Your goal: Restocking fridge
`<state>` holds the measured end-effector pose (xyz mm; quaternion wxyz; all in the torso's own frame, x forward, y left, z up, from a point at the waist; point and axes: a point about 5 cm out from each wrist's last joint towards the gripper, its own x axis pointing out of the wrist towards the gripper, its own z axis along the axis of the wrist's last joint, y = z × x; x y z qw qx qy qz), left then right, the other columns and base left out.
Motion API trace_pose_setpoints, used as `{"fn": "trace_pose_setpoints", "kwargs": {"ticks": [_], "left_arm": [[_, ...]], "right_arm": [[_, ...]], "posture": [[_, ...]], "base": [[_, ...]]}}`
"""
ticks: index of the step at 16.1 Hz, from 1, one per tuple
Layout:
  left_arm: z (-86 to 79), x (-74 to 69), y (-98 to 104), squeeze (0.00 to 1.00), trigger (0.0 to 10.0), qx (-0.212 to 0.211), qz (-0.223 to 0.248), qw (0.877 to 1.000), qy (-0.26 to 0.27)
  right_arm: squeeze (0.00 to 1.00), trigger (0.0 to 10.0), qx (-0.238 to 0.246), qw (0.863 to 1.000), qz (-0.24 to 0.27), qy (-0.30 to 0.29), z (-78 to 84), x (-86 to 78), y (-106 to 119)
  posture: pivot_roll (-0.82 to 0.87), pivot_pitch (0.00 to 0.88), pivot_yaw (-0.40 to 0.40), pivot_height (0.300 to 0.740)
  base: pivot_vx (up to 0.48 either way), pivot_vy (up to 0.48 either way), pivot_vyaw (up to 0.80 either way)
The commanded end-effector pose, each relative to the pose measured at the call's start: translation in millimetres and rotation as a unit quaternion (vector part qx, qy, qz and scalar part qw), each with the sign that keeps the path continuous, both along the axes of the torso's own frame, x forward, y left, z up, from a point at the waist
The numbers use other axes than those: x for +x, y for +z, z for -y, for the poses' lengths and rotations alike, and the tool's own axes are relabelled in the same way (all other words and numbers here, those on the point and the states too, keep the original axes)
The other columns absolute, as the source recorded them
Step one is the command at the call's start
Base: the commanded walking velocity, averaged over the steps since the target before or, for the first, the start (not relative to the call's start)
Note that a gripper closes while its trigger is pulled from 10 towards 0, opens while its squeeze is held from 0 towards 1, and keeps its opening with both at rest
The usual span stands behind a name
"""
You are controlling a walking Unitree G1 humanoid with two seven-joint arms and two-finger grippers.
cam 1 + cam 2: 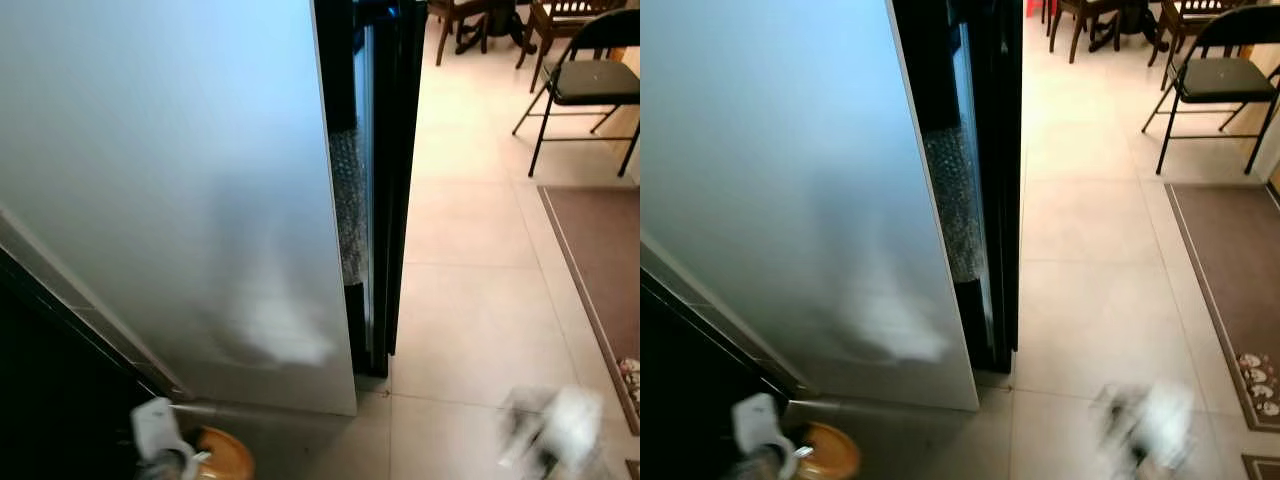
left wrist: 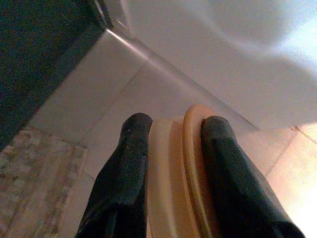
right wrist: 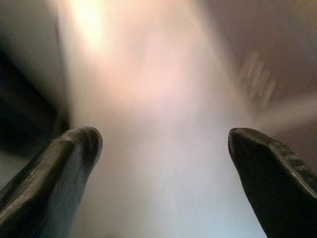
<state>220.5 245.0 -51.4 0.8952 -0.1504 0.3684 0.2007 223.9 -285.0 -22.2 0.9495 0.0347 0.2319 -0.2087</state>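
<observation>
The fridge [image 1: 180, 180] stands close in front of me as a tall pale grey panel. Its black door edge [image 1: 385, 150] runs down the right side, with a strip of bubble wrap [image 1: 347, 210] in the gap. My left gripper [image 2: 178, 124] is low by the fridge's bottom corner, shut on a cream container with an orange lid [image 2: 190, 168]. That lid shows as an orange disc [image 1: 222, 455] near the floor. My right gripper [image 3: 161, 136] is open with nothing between its fingers. It is a blur [image 1: 555, 430] low over the tiles on the right.
Pale floor tiles [image 1: 470, 250] stretch to the right of the fridge. A brown rug [image 1: 600, 240] lies at the right edge. A black folding chair [image 1: 585, 80] and wooden chairs [image 1: 470, 20] stand at the back. A dark cabinet [image 1: 50, 390] is at the lower left.
</observation>
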Motion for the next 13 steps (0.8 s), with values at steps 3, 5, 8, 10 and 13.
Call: {"fn": "trace_pose_setpoints", "kwargs": {"ticks": [3, 5, 8, 10, 13], "left_arm": [[0.6, -17.0, -10.4, 0.00, 10.0, 0.002, -0.024, 1.000, 0.003], [-1.7, -26.8, -15.1, 0.00, 10.0, -0.001, -0.030, 0.999, 0.016], [-4.6, -35.3, -18.6, 0.00, 10.0, -0.002, -0.037, 0.999, 0.024], [-5.6, -38.3, -19.9, 0.00, 10.0, -0.004, -0.041, 0.999, 0.024], [-5.8, -35.7, -18.3, 0.00, 10.0, -0.004, -0.033, 0.999, 0.016]], "right_arm": [[0.00, 10.0, 0.014, 1.000, -0.002, 0.011, -16.1, -5.7, -9.5], [0.00, 10.0, -0.010, 0.999, 0.038, 0.029, -15.1, 8.0, 4.5], [0.00, 10.0, -0.031, 0.990, 0.108, 0.082, -22.0, 25.5, 25.2], [0.00, 10.0, -0.048, 0.975, 0.177, 0.127, -39.3, 36.6, 46.1], [0.00, 10.0, -0.043, 0.958, 0.234, 0.160, -64.7, 44.6, 65.7]], "posture": [[-0.16, 0.000, 0.116, 0.740], [-0.16, 0.000, 0.099, 0.740], [-0.17, 0.000, 0.094, 0.740], [-0.21, 0.000, 0.109, 0.740], [-0.22, 0.000, 0.131, 0.740]], "base": [[0.000, 0.000, 0.00], [0.000, 0.000, 0.00], [0.000, 0.000, 0.00], [0.000, 0.000, 0.00], [0.000, 0.000, 0.00]]}}
